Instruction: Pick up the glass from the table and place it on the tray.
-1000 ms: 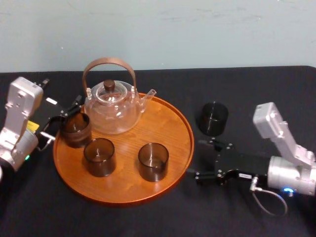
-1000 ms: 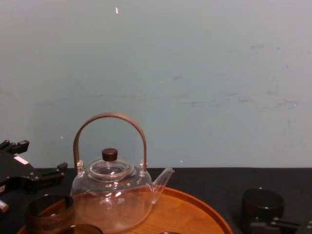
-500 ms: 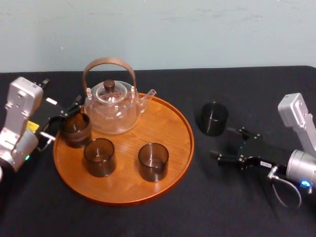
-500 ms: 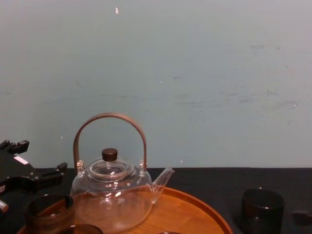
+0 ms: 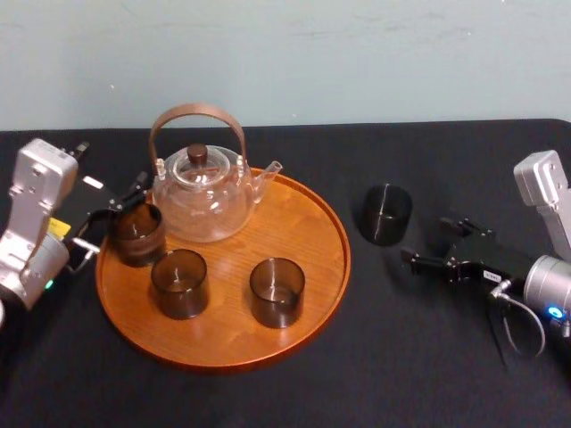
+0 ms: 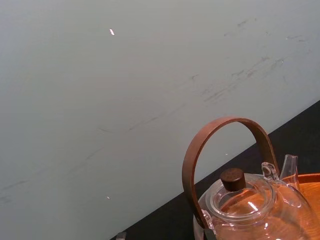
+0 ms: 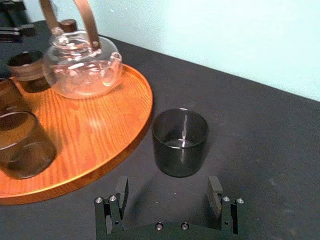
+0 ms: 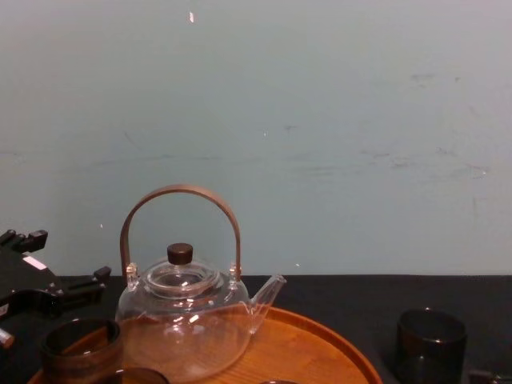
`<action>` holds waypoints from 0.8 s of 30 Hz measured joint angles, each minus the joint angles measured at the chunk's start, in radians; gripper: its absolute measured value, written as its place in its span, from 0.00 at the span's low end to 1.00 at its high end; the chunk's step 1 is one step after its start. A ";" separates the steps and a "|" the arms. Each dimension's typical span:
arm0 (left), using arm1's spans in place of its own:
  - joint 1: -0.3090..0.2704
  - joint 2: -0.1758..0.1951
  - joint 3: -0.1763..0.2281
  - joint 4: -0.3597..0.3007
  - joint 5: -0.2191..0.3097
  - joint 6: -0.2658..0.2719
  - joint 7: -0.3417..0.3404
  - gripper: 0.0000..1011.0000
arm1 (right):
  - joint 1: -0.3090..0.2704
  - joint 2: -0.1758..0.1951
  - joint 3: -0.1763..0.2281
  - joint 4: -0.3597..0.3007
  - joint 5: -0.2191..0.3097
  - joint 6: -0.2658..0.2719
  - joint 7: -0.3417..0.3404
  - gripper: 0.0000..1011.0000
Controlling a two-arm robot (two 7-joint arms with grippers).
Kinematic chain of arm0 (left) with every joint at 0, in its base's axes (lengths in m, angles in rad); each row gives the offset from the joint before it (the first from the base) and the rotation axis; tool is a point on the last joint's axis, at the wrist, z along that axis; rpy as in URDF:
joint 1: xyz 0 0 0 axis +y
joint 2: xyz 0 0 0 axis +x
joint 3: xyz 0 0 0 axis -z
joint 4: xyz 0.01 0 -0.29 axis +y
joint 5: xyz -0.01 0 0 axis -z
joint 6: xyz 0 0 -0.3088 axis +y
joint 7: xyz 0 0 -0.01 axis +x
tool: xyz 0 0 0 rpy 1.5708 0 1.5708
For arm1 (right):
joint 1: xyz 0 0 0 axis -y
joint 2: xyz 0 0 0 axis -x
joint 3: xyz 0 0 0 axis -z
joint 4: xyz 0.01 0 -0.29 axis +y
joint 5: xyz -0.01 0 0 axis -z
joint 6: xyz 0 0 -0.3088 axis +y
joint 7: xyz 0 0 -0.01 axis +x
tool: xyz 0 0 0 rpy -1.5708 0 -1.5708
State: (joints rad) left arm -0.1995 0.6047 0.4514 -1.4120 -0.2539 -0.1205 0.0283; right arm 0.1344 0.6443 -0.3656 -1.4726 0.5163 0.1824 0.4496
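On the desk (image 5: 401, 357), just off the right side of the tray (image 5: 299, 227), the glass (image 5: 386, 214) stands upright on the black cloth, close to the rim but not touching it. The right end effector (image 5: 426, 241) sits low over the cloth on the far side of the glass from the tray, pointing toward it. In the right wrist view its two fingers (image 7: 121, 192) are spread wide and hold nothing, and the glass (image 7: 180, 142) stands just ahead of the gap, not yet between them. The tray already carries a glass teapot (image 5: 201, 201) and three more glasses (image 5: 179, 283), with bare wood open along its right half. The left end effector (image 5: 118, 214) rests at the tray's left edge beside one of those glasses, fingers apart, and looks idle. By my reading the task has hardly begun: the glass is neither gripped nor lifted. What is left is the short advance to bring the fingers round it, the squeeze, the lift over the rim, and setting it down on the free wood.
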 joint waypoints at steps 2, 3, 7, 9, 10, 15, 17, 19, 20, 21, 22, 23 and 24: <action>0.000 0.000 0.000 0.000 0.000 0.000 0.000 0.99 | 0.005 -0.005 0.000 0.007 -0.005 0.005 -0.002 0.99; 0.000 0.000 0.000 0.000 0.000 0.000 0.000 0.99 | 0.009 -0.009 0.000 0.014 -0.010 0.009 -0.002 0.99; 0.000 0.000 0.000 0.000 0.000 0.000 0.000 0.99 | 0.022 -0.021 -0.002 0.029 -0.023 0.017 -0.003 0.99; 0.000 0.000 0.000 0.000 0.000 0.000 0.000 0.99 | 0.032 -0.030 -0.006 0.040 -0.032 0.020 -0.003 0.99; 0.000 0.000 0.000 0.000 0.000 0.000 0.000 0.99 | 0.036 -0.033 -0.008 0.044 -0.036 0.020 -0.003 0.99; 0.000 0.000 0.000 0.000 0.000 0.000 0.000 0.99 | 0.060 -0.053 -0.018 0.066 -0.059 0.021 -0.003 0.99; 0.000 0.000 0.000 0.000 0.000 0.000 0.000 0.99 | 0.071 -0.065 -0.021 0.079 -0.069 0.021 -0.003 0.99; 0.000 0.000 0.000 0.000 0.000 0.000 0.000 0.99 | 0.079 -0.073 -0.023 0.086 -0.074 0.021 -0.004 0.99; 0.000 0.000 0.000 0.000 0.000 0.000 0.000 0.99 | 0.086 -0.081 -0.024 0.094 -0.080 0.021 -0.005 0.99; 0.000 0.000 0.000 0.000 0.000 0.000 0.000 0.99 | 0.091 -0.085 -0.025 0.098 -0.083 0.021 -0.006 0.99; 0.000 0.000 0.000 0.000 0.000 0.000 0.000 0.99 | 0.098 -0.092 -0.027 0.105 -0.090 0.021 -0.008 0.99; 0.000 0.000 0.000 0.000 0.000 0.000 0.000 0.99 | 0.101 -0.096 -0.027 0.109 -0.093 0.021 -0.008 0.99; 0.000 0.000 0.000 0.000 0.000 0.000 0.000 0.99 | 0.104 -0.099 -0.028 0.112 -0.095 0.021 -0.009 0.99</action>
State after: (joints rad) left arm -0.1995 0.6047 0.4513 -1.4120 -0.2539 -0.1205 0.0283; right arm 0.2383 0.5455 -0.3932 -1.3602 0.4210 0.2031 0.4404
